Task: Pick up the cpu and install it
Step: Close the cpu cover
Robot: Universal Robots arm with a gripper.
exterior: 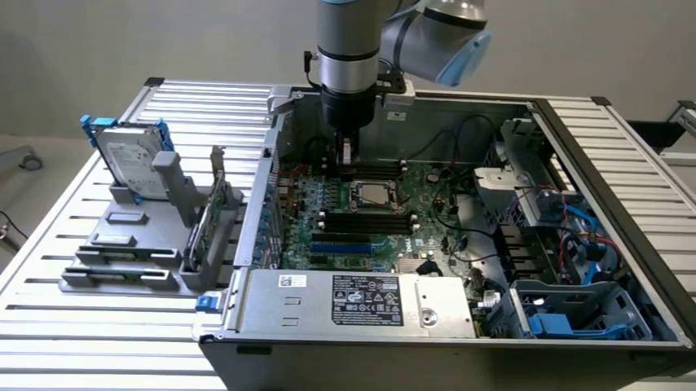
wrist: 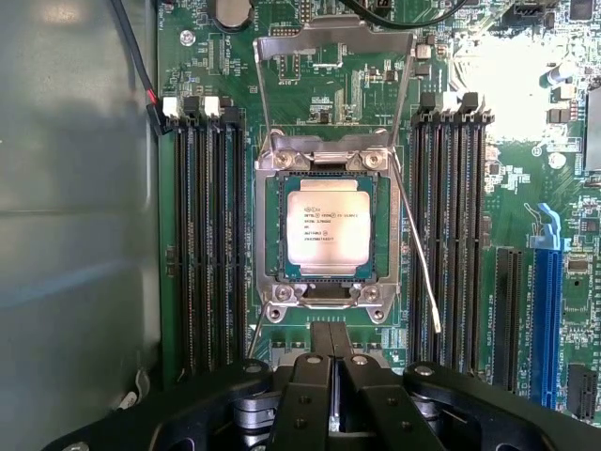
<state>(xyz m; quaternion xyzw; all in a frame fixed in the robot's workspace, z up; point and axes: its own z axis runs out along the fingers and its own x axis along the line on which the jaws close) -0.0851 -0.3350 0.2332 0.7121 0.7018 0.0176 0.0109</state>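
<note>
cpu (wrist: 329,228): we see it lying flat in the socket (wrist: 269,287).
end effector (exterior: 348,160): fingers closed together, holding nothing; in the exterior view, 11 o'clock from the cpu.

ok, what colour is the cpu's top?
Silver-grey with dark printed text; the cpu shows best in the wrist view.

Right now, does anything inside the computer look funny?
The cpu sits straight in its socket, but the metal cover is flipped up and the thin lever hangs loose, so nothing clamps it.
</note>
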